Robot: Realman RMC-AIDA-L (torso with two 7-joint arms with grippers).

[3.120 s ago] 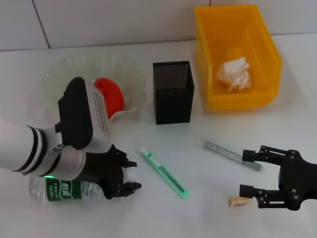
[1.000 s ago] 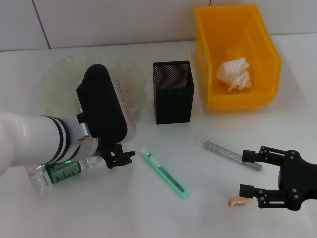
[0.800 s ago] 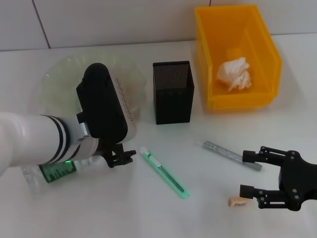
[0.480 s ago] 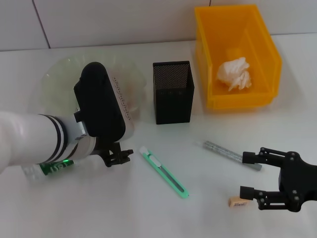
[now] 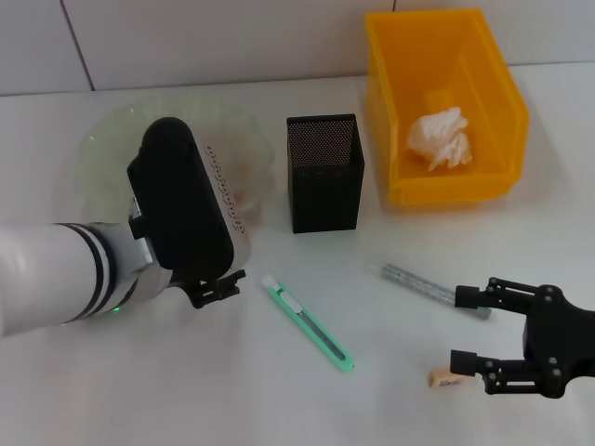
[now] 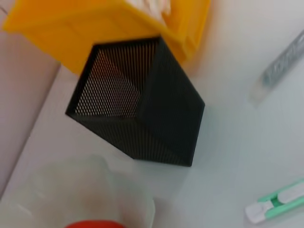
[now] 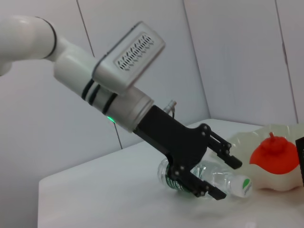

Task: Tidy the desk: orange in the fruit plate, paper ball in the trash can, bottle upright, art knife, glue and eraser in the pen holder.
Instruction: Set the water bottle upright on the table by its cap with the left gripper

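My left gripper (image 7: 224, 178) is part open near the clear bottle (image 7: 211, 173), which lies on the table in the right wrist view. In the head view my left arm (image 5: 177, 200) hides the bottle. The orange (image 7: 275, 159) sits in the fruit plate (image 5: 102, 158). The paper ball (image 5: 439, 137) is in the yellow trash can (image 5: 446, 200). The green art knife (image 5: 307, 322), the grey glue stick (image 5: 428, 286) and the eraser (image 5: 446, 378) lie on the table. My right gripper (image 5: 462, 327) is open, and the eraser is beside its near finger.
The black mesh pen holder (image 5: 323, 177) stands between the plate and the trash can; it also shows in the left wrist view (image 6: 137, 109). A tiled wall runs behind the table.
My left arm has swung back and to the left with nothing in its grip. The bottle has gone out of sight under the arm in the head view. The right arm has not moved.
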